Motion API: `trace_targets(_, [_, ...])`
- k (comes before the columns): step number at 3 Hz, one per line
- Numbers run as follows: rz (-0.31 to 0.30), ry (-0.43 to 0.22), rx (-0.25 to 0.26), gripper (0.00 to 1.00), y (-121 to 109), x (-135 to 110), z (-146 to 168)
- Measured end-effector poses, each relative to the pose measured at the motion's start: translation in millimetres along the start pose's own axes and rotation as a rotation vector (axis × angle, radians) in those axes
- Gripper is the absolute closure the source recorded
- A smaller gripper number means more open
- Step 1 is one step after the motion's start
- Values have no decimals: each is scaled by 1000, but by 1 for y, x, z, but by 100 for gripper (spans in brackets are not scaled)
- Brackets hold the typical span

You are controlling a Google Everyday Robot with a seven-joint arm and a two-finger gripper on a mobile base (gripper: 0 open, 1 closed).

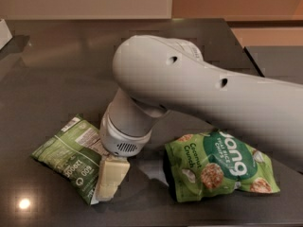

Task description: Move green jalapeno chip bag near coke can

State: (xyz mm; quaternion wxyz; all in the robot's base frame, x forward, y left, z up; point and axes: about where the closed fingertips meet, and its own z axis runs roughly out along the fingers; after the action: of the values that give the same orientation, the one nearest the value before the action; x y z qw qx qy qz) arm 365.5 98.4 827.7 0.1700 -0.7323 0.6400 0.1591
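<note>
The end effector [111, 176] sits low over the right edge of the green jalapeno chip bag [70, 156] at the front left of the surface [57, 79], so I'd judge this the grasping step, though I cannot tell whether it has gripped, and the next move calls for carrying the bag toward the coke can, which isn't in sight.

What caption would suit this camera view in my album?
Gripper poised at the right edge of the green jalapeno chip bag on a dark table, a Dang bag lying nearby.
</note>
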Motion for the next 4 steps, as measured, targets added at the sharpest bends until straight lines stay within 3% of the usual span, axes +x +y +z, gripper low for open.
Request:
trace_targets(2, [0, 10, 30, 65, -12, 12, -15])
trace_targets(3, [35, 17, 89, 87, -31, 24, -36])
trace_targets(4, [82, 34, 186, 100, -65, 47, -68])
